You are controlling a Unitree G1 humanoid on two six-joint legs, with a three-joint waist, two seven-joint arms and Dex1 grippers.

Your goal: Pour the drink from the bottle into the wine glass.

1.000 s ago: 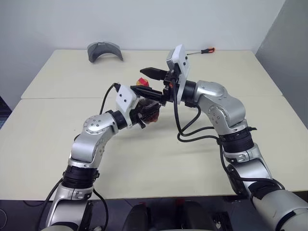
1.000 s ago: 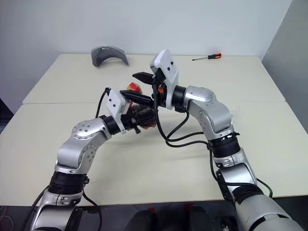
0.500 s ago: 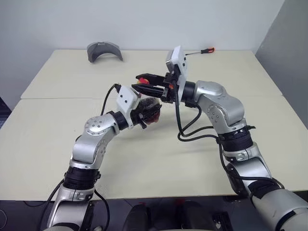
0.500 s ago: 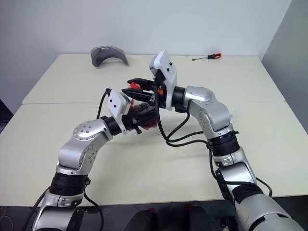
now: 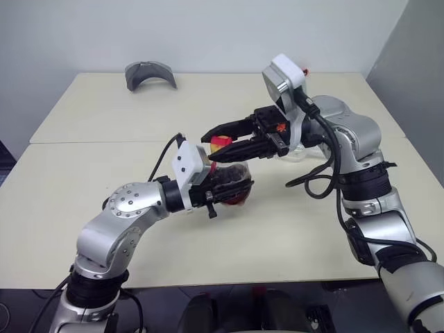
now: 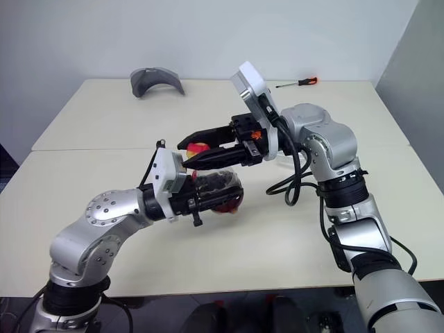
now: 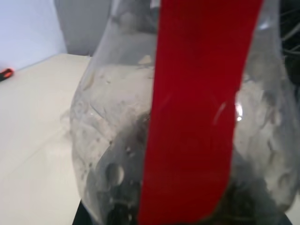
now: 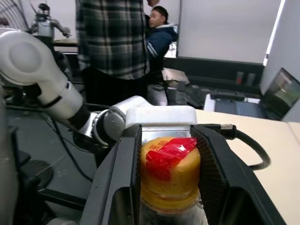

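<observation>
The left claw clamps the bottle by its belly above the surface, steadying it so the right claw, closed on the yellow cap, can likely twist it off.

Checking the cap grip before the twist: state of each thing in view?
bottle: held off the table, upright, drink inside
yellow cap: still on, red strip across its top
left gripper: shut on the bottle's belly
right gripper: shut on the yellow cap
wine glass: behind the right arm, state unclear
screwdriver: lying flat at the table's far edge
</observation>
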